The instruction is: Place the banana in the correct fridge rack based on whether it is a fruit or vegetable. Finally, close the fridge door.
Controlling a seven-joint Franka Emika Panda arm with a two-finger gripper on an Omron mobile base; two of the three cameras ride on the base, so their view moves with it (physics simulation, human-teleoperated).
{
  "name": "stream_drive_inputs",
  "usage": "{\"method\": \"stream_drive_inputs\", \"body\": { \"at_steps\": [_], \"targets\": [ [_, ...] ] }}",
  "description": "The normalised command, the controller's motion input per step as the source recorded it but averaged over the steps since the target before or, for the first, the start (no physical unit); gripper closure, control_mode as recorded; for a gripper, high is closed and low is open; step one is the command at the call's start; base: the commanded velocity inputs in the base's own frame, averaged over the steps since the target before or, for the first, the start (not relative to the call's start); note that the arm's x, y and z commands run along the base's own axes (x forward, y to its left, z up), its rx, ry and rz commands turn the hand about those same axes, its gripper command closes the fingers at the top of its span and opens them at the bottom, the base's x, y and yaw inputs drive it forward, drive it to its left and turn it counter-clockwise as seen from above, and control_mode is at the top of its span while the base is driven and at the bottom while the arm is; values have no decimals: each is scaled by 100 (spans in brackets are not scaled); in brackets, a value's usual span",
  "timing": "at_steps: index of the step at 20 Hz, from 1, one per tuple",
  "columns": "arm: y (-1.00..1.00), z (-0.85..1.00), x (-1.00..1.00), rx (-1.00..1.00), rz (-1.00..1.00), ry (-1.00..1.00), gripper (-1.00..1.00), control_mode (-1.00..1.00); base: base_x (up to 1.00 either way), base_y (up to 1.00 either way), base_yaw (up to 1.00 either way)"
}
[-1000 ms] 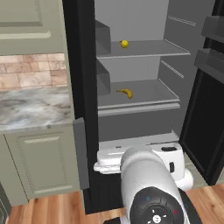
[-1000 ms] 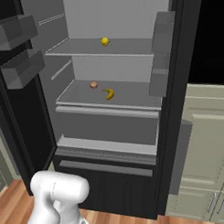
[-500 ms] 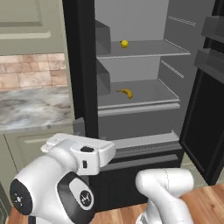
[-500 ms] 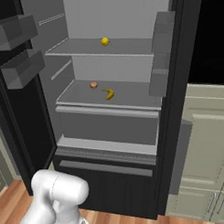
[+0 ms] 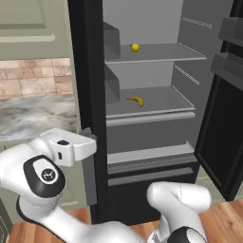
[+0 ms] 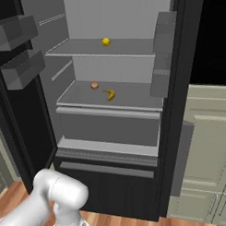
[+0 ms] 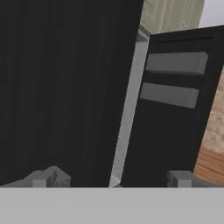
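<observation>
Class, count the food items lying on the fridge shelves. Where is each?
3. A round yellow fruit on the upper shelf; a banana and a small brownish item on the rack below. More may be hidden.

The banana (image 5: 136,100) lies mid-way along the fridge rack (image 5: 152,115), behind its front lip. A round fruit (image 5: 135,47) sits on the shelf (image 5: 156,58) above.

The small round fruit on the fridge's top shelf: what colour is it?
The round fruit is yellow; the right base view shows it best.
</observation>
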Motion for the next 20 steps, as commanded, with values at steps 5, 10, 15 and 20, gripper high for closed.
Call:
{"method": "stream_drive_inputs", "body": {
  "at_steps": [5,10,15,20],
  "targets": [
    [3,-16,91,-4,-9,-1,-100,-100,0,0,0],
    [-31,2,56,1,-1,0,-100,-100,0,0,0],
    [-100,24,5,4,1,-3,-100,-100,0,0,0],
    [-98,29,48,3,0,0,-100,-100,0,0,0]
  ]
}}
